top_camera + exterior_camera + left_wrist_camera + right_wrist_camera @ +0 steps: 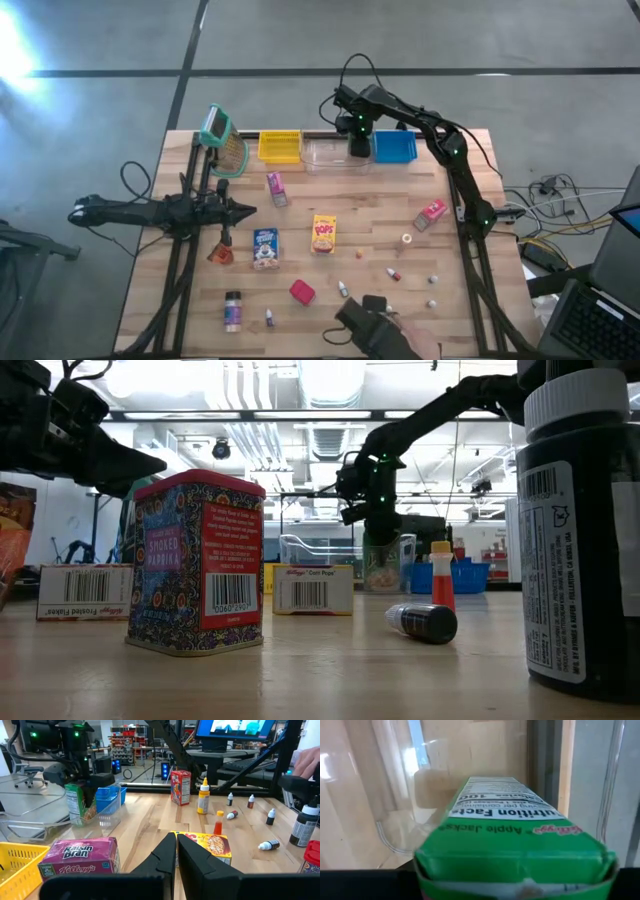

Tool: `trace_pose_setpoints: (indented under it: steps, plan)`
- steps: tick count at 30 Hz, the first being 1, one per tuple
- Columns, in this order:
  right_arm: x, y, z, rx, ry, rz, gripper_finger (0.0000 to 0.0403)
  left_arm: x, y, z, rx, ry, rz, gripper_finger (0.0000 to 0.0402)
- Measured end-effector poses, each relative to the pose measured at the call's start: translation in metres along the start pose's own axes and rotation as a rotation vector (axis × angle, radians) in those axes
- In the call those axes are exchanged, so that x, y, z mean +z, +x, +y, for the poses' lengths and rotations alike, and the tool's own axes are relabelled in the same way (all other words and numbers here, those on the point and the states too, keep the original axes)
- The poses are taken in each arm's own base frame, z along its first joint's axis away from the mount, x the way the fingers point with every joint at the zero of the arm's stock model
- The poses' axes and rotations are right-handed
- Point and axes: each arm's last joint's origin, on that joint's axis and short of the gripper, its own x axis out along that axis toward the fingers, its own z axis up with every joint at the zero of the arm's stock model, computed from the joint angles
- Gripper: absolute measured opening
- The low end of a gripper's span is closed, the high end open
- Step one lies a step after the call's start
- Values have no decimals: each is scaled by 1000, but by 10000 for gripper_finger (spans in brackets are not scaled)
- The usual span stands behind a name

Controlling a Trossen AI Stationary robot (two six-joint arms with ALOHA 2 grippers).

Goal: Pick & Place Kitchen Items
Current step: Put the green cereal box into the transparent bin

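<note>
Green box [512, 832] sitting between the right gripper's [359, 148] fingers, gripped and hanging over the clear bin [326, 154] at the desk's far edge, between the yellow bin [279, 147] and blue bin [395, 148]. Left gripper [243, 210] hovering near the left edge, fingers pinched together on nothing. Rest of the groceries lying scattered mid-desk: pink box [276, 187], Pops box [323, 233], blue box [265, 248], red block [302, 292]. Paprika tin [196, 564] standing right up front by the near edge.
</note>
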Motion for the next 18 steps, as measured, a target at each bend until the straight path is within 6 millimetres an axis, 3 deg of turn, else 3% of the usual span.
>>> trace_pose_setpoints:
  steps: [18]
  plan:
    - [1, -6, -1, -20, 27, -22, 249, 0, 0, 0, 0, 0, 0, 23]
